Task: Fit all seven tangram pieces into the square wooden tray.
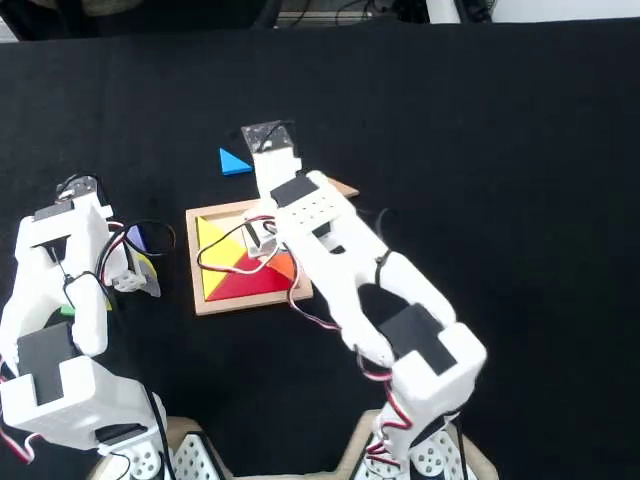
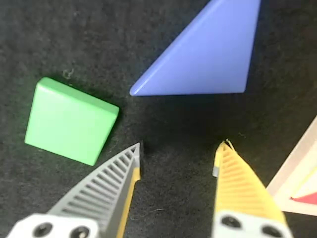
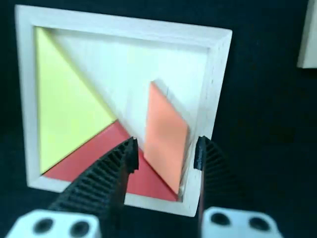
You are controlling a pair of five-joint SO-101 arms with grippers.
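So my right gripper [image 3: 166,145] hangs over the wooden tray [image 3: 124,22], fingers spread a bit wider than the orange piece [image 3: 166,124] between them. That piece looks flat in the tray, near one wall. The yellow triangle [image 3: 64,99] and red triangle [image 3: 94,168] lie flat inside. My left gripper [image 2: 178,146] is partly open over bare desk [image 2: 49,29] beside the tray, with a green square [image 2: 69,119] and a purple triangle [image 2: 208,54] near its tips. The high view adds a blue triangle [image 1: 234,161] on the desk beyond the tray.
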